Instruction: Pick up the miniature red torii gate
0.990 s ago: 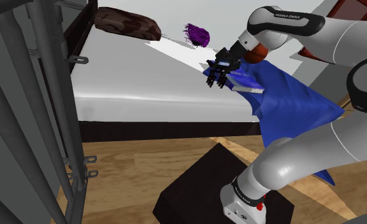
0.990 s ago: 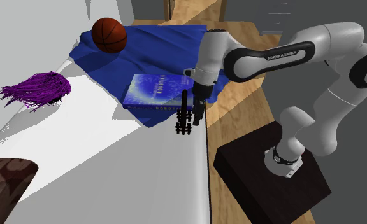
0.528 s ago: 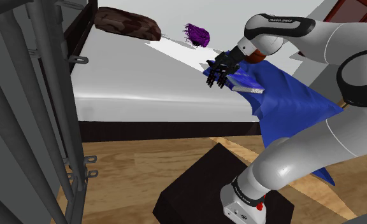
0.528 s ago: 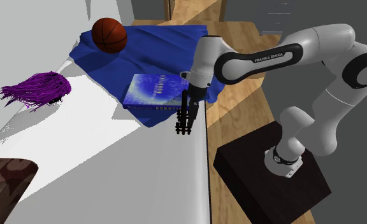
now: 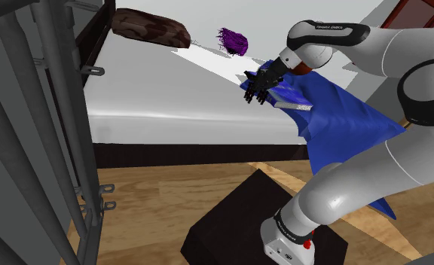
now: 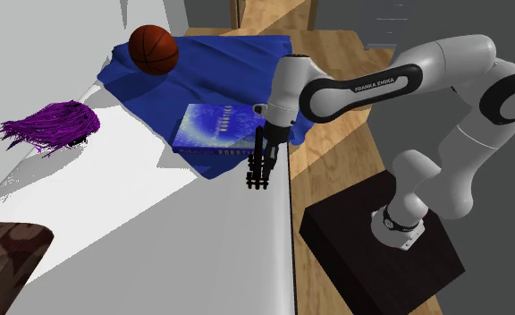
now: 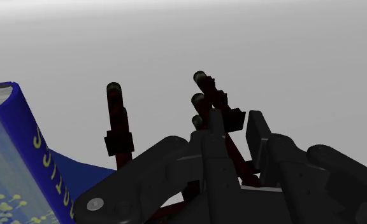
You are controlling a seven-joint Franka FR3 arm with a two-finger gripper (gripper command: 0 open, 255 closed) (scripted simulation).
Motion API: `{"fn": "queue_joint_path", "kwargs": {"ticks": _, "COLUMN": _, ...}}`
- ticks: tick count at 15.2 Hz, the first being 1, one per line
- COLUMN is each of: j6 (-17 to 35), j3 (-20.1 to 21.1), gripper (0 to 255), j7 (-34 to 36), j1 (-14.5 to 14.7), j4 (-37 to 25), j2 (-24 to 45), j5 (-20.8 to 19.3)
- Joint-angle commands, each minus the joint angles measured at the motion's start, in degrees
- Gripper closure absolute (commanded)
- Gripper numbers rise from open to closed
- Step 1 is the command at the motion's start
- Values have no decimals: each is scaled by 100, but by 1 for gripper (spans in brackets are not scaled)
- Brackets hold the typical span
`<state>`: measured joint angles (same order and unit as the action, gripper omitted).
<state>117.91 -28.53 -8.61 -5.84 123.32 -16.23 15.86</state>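
The miniature torii gate (image 6: 257, 182) is dark red, almost black, and stands on the white bed (image 6: 157, 242) close to its edge. It sits just beside a blue book (image 6: 213, 131). My black gripper (image 6: 261, 168) comes down on it from above. In the wrist view, the gate's posts (image 7: 118, 121) rise past the gripper (image 7: 235, 130), whose fingers (image 7: 211, 143) stand close together with a dark red part of the gate clasped between them. From the shoulder view, the gripper (image 5: 258, 86) covers most of the gate (image 5: 253, 97).
A blue cloth (image 6: 224, 63) lies under the book (image 5: 291, 96) and an orange-brown ball (image 6: 153, 49). A purple tuft (image 6: 50, 125) and a brown pillow (image 5: 149, 28) lie farther along the bed. Grey rails (image 5: 35, 135) stand at the shoulder view's left.
The hand has sunk a little onto the gate while the forearm tilted. The gate has stayed in place on the bed.
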Motion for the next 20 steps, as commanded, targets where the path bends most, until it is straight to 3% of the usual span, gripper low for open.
{"fn": "queue_joint_path", "kwargs": {"ticks": 1, "j6": 2, "j3": -1, "gripper": 255, "j7": 0, "j1": -1, "j4": 3, "j2": 2, "j5": -1}}
{"fn": "queue_joint_path", "kwargs": {"ticks": 5, "j6": 8, "j3": 3, "gripper": 255, "j7": 3, "j1": 1, "j4": 9, "j2": 2, "j5": 0}}
{"fn": "queue_joint_path", "kwargs": {"ticks": 20, "j6": -1059, "j3": 67, "gripper": 255, "j7": 396, "j1": 6, "j4": -1079, "j2": -41, "j5": -138}}
